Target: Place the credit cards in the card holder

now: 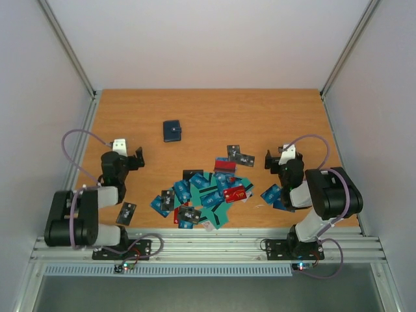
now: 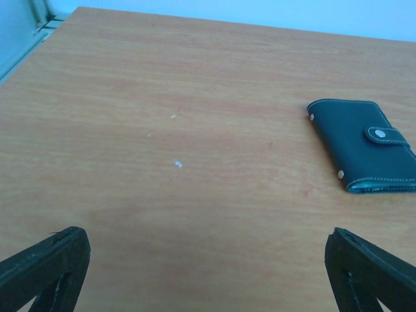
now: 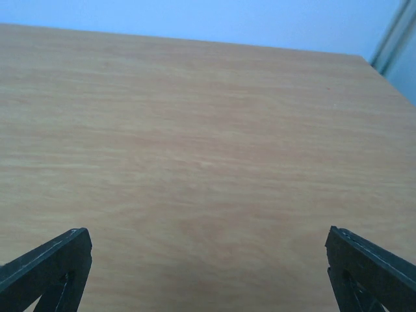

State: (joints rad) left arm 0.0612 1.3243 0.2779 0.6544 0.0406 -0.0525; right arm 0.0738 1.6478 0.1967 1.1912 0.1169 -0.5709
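Tabletop (image 1: 260, 110): orange-brown wood grain, evenly and softly lit. Plain white back wall (image 1: 208, 39) at 12 o'clock. Pale side panels (image 1: 32, 97) at 9 and 3. Slanted metal struts (image 1: 68, 45) at 11 and 1. Ribbed aluminium rail (image 1: 208, 247) at 6.

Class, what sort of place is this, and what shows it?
Probably a lab robot cell: a left arm and right arm mounted at a wooden table, plain white walls closing it in, cards strewn about.
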